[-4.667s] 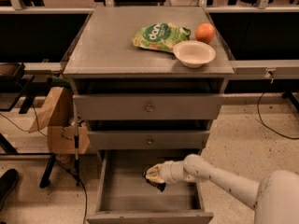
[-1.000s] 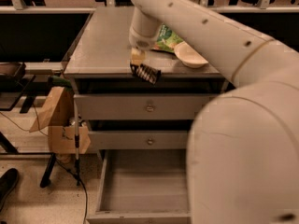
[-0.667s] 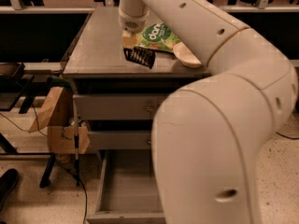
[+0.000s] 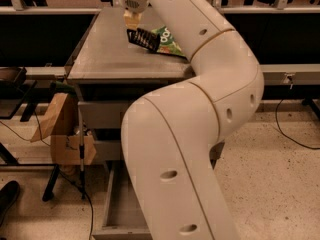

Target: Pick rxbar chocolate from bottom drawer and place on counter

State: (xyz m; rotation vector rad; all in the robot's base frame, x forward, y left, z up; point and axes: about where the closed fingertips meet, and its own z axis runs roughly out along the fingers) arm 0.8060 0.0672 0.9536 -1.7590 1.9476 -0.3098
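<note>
My gripper (image 4: 132, 23) is over the middle of the counter (image 4: 107, 54), the grey top of the drawer cabinet. It is shut on the rxbar chocolate (image 4: 143, 38), a dark flat bar with white lettering that hangs tilted just above the counter, next to the green snack bag (image 4: 169, 43). My white arm (image 4: 200, 84) fills the middle and right of the view and hides most of the cabinet. The bottom drawer (image 4: 120, 211) is pulled open at the lower left; only a strip of its plain grey inside shows.
A brown cardboard piece (image 4: 52, 116) and a stand with cables (image 4: 80, 154) are at the cabinet's left side. Dark tables (image 4: 45, 39) flank the cabinet. A dark shoe-like object (image 4: 7, 196) lies on the speckled floor at the lower left.
The gripper has carried the bar further back over the counter toward the green bag. The arm now covers more of the view, hiding the bowl and the orange fruit.
</note>
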